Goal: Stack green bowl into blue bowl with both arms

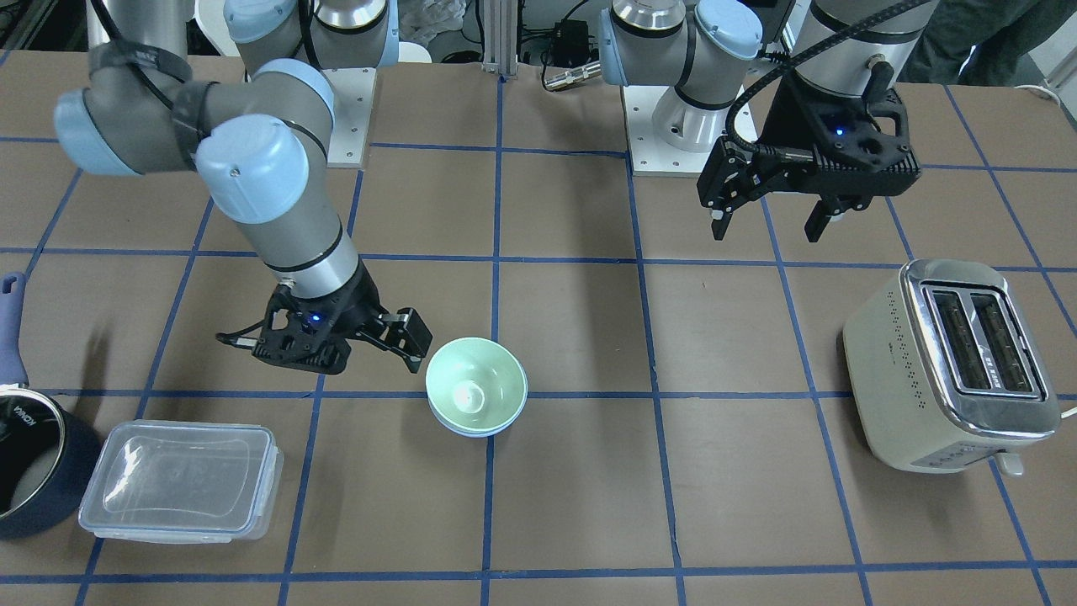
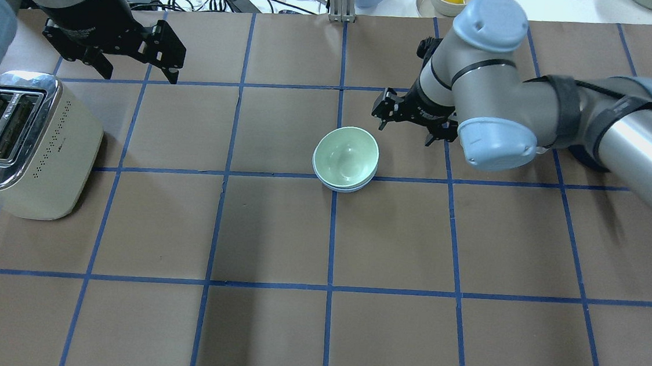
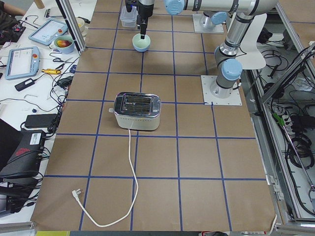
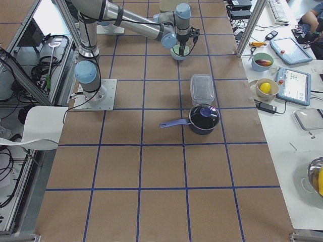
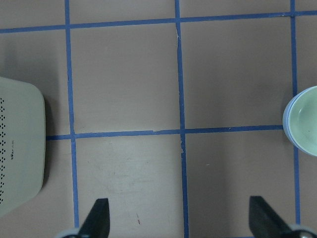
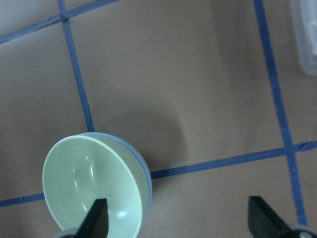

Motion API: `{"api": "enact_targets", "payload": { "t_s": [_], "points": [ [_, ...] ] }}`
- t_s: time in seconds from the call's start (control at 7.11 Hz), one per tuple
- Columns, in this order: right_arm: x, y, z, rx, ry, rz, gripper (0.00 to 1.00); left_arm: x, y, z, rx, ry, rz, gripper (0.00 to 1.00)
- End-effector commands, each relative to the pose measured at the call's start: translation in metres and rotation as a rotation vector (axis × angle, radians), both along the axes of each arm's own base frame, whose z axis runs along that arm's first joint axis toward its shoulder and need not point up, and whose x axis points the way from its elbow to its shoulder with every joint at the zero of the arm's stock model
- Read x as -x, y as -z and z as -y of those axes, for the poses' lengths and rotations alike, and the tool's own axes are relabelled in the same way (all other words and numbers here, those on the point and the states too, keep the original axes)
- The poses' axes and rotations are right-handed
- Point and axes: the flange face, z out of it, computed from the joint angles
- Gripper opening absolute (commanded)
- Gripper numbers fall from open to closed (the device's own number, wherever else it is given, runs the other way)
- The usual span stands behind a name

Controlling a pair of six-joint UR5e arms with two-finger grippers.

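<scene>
Closest to the operators' edge, far across from the toaster and out past the bowls: a clear lidded plastic container, flat on the table. Just beside it, on the side away from the toaster, a dark saucepan with a bluish handle.

Next back, the toaster itself: cream body, chrome top, two slots facing up, on the robot's left part of the table. White cord trailing off the side turned away from the bowls.

Roughly level with the toaster but well apart from it, toward the table's middle: the green bowl, upright and nested inside the blue bowl. Only a thin blue rim showing under the green one. Both at a crossing of blue tape lines, free of either gripper.

A little farther back, on the bowls' side away from the toaster: the right gripper, raised well above the green rim, off to its side, fingers spread wide with nothing between them.

Farther still: the left gripper, raised over the stretch of table between toaster and bowls, fingers pointing down, likewise spread wide and empty.

Farthest, at the robot's edge behind the toaster: the arms' white mounting plates.
</scene>
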Motion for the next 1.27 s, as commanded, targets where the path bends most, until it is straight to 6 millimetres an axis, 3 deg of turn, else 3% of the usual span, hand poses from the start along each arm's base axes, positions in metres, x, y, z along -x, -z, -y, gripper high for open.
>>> {"api": "enact_targets", "payload": {
  "t_s": [0.0, 0.14, 0.56, 0.84, 1.12],
  "points": [
    [0.031, -0.101, -0.010, -0.088, -0.061, -0.103, 1.00, 0.000, 0.001, 0.000, -0.003, -0.001, 0.000, 1.00],
    [0.040, -0.136, -0.006, -0.090, -0.109, -0.118, 1.00, 0.000, 0.000, 0.000, 0.000, -0.002, 0.000, 1.00],
    [0.110, -0.189, -0.031, -0.090, -0.233, -0.184, 1.00, 0.000, -0.002, 0.000, 0.003, -0.002, 0.000, 1.00],
    [0.122, -0.198, -0.039, -0.077, -0.222, -0.200, 1.00, 0.000, 0.001, 0.000, -0.003, -0.001, 0.000, 1.00],
    [0.121, -0.191, -0.042, -0.097, -0.226, -0.190, 1.00, 0.000, 0.001, 0.000, -0.001, -0.002, 0.000, 1.00]
  ]
}}
